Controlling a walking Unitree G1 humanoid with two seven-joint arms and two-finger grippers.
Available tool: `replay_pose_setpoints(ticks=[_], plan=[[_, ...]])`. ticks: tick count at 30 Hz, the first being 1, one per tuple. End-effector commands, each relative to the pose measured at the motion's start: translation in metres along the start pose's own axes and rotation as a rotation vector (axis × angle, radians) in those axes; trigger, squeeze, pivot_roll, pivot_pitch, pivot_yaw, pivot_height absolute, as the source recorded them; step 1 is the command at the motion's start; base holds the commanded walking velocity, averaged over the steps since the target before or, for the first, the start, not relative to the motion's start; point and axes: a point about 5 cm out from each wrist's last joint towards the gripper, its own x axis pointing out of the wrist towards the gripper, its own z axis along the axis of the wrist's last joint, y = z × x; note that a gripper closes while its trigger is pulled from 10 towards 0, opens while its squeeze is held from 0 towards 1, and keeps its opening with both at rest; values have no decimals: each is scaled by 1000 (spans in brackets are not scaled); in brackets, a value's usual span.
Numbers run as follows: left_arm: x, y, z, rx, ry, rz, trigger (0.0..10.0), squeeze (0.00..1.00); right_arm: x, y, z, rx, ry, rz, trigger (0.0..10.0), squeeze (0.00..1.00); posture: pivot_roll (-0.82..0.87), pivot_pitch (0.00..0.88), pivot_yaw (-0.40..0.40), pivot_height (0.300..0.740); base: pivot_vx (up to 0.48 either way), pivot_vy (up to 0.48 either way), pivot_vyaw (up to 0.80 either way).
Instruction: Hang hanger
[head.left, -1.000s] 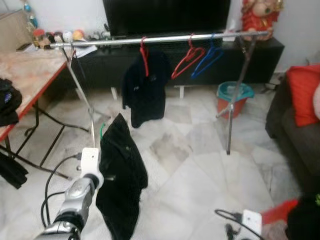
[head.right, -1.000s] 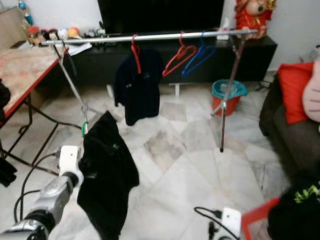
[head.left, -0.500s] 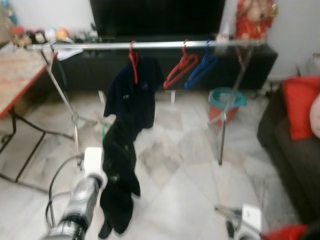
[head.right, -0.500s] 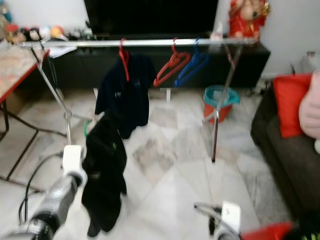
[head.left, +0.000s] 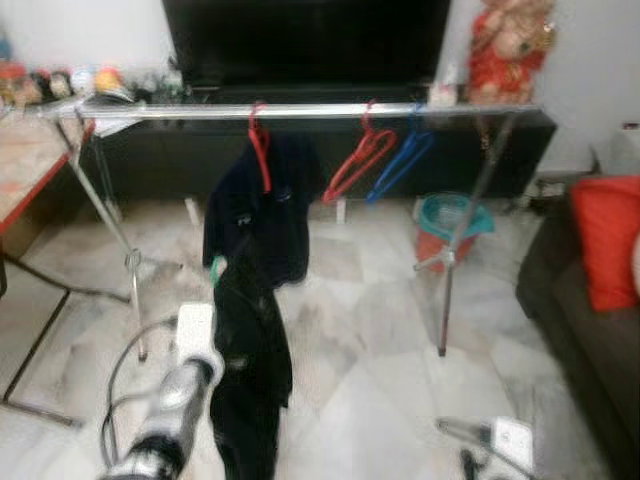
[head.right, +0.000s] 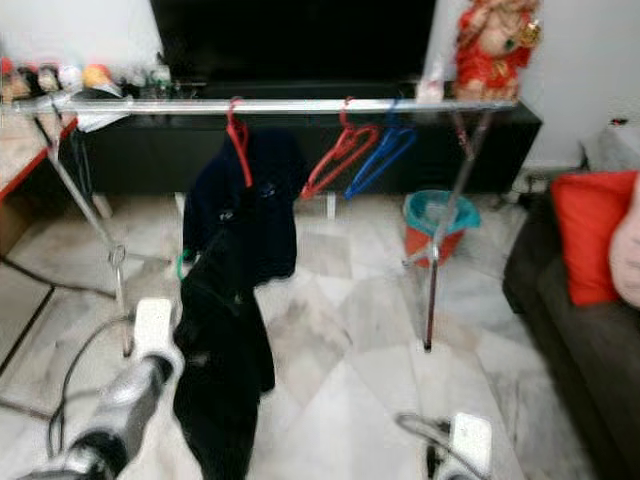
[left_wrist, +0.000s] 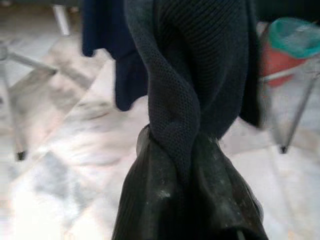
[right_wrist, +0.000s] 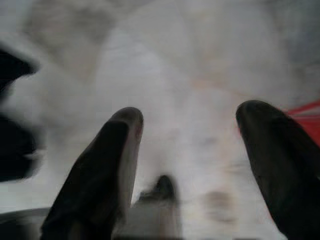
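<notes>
Left eye view, a bit blurred: no writing can be read. The left pincer is raised in front, closed on a black garment that hangs from a green hanger; only the hook tip shows. The pincer's fingers are hidden by the cloth. It is still well short of the metal rail and below it, not touching. On the rail: a red hanger w/ dark shirt, an empty red hanger, a blue hanger. There is free rail between the left end and the shirt. The marble floor is open under the rail.

Right eye view: same scene; teal-and-red bucket behind the rack leg.

Left wrist view: twisted black cloth between the fingers.

Right wrist view: right pincer open over blurred floor, holding nothing.
</notes>
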Motion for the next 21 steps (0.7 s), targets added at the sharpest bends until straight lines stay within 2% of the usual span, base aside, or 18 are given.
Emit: replay_pose_setpoints(ticks=[1, 8, 21], plan=[[6, -6, 13, 7, -54, -24, 10000, 0, -2, -10, -7, 3, 21, -26, 10000, 0, -32, 0, 43, 740, 446, 0, 0], [6, -10, 12, 45, -41, -84, 10000, 0, -4, -6, -15, 30, 47, -24, 10000, 0, -29, 0, 54, 740, 390, 0, 0], [6, -12, 13, 43, -39, -98, 10000, 0, -4, -5, -18, 30, 57, -18, 10000, 0, -26, 0, 56, 740, 480, 0, 0]])
